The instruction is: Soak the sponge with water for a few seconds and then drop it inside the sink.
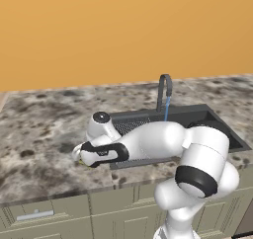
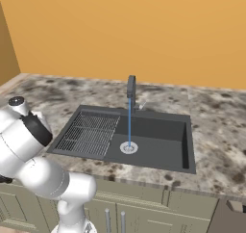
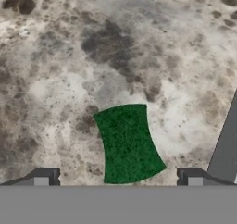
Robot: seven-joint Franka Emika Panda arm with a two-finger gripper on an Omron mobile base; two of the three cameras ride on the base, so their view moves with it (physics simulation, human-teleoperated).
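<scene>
In the hand view the sponge shows its dark green top, lying flat on the speckled stone counter. My gripper hangs open right above it, one fingertip on each side of the sponge's near edge and neither touching it. Seen from the left base, the hand points down at the counter just left of the sink and hides the sponge. The sink is dark grey and recessed. A thin blue stream of water runs from the faucet down to the round drain.
A ribbed drainboard fills the sink's left part, nearest my hand. A dark grey strip, the sink's edge, lies at the right of the hand view. An orange wall backs the counter, with cabinet fronts below.
</scene>
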